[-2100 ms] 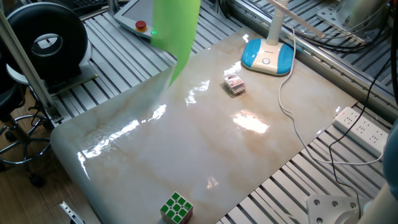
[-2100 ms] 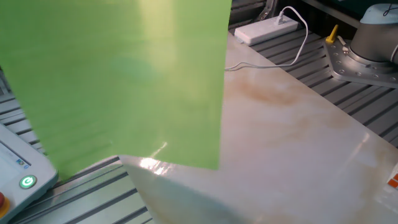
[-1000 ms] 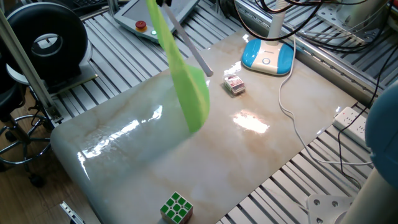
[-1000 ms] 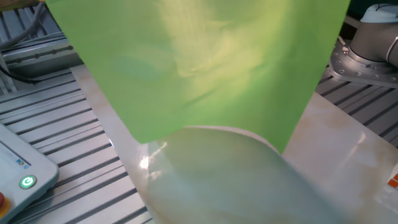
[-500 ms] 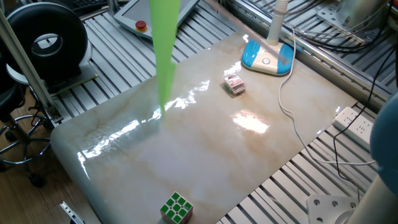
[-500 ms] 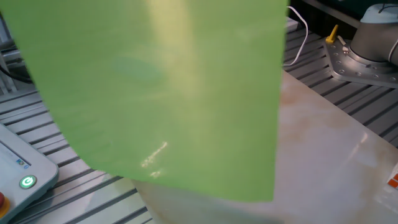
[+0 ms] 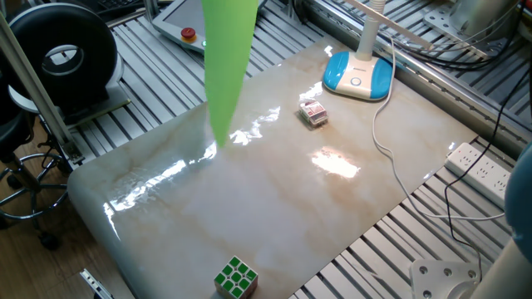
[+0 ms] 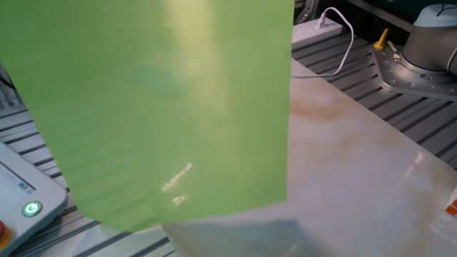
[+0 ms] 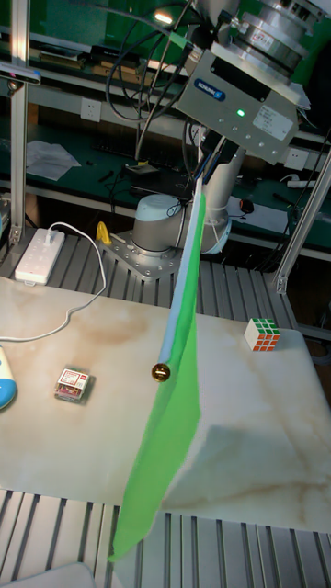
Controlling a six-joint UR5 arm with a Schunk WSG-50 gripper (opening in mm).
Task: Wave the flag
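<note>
Flag (image 9: 175,404) held aloft over the worktop (image 7: 332,216), green sheet hanging down edge-on in the tall fixed view, lower corner reaching past the near edge of the marble-patterned surface. White stick (image 9: 187,276) running up from a small dark ball tip (image 9: 159,371) toward the gripper (image 9: 204,152) at the top of that view; exact grip point hidden under the wrist housing, so state of the jaws cannot be told. In one fixed view, flag (image 7: 223,66) seen as a narrow tapering green strip descending from the top edge to just above the worktop's far-left part. In the other fixed view, flag (image 8: 157,107) fills most of the picture, broad face toward the camera, lower edge overlapping the worktop edge. Small red-and-white box (image 7: 312,113) lying on the worktop near the blue-and-white lamp base (image 7: 357,76). Green-faced puzzle cube (image 7: 236,276) at the near edge of the worktop, well apart from the flag. White power strip (image 9: 35,255) on the slatted frame beside the worktop, its cable (image 9: 64,317) trailing across the surface. Robot base (image 9: 165,234) mounted behind the worktop. Control pendant with lit green button (image 8: 30,209) at lower left in the other fixed view.
</note>
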